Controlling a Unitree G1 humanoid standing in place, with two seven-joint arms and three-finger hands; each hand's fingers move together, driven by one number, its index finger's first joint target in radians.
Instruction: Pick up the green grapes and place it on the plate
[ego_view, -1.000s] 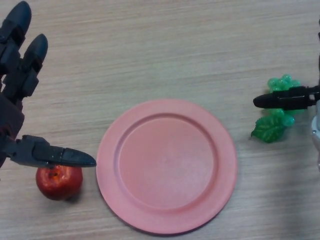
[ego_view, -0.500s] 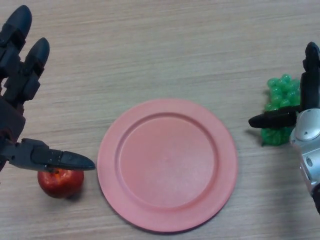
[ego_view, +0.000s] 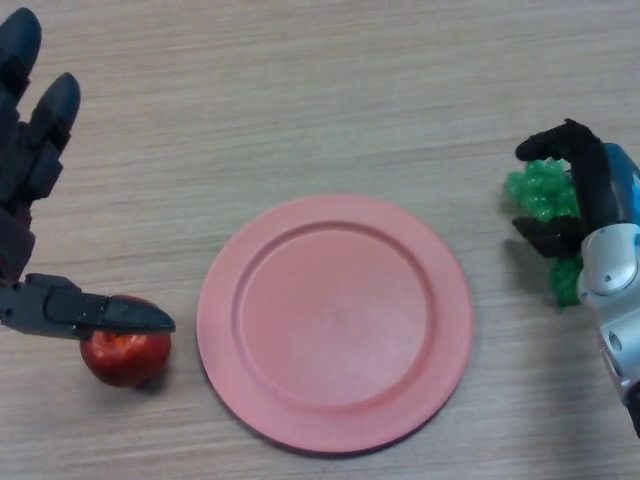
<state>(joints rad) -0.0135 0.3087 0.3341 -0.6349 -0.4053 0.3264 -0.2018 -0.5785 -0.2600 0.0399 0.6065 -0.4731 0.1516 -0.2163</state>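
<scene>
The green grapes (ego_view: 540, 193) lie at the right of the wooden table, with a leafy part (ego_view: 566, 282) showing lower down. My right hand (ego_view: 590, 185) is over them, its fingers curled round the bunch from above and its thumb (ego_view: 545, 238) pressed in from below. The pink plate (ego_view: 335, 330) lies in the middle, to the left of the grapes, with nothing on it. My left hand (ego_view: 35, 200) hangs open at the far left, its thumb (ego_view: 110, 315) stretched over the apple.
A red apple (ego_view: 125, 352) lies just left of the plate, under my left thumb. The wooden table (ego_view: 320, 100) stretches away behind the plate.
My right hand has come in from the right edge over the grapes and its fingers have curled round the bunch. The left hand has barely shifted.
</scene>
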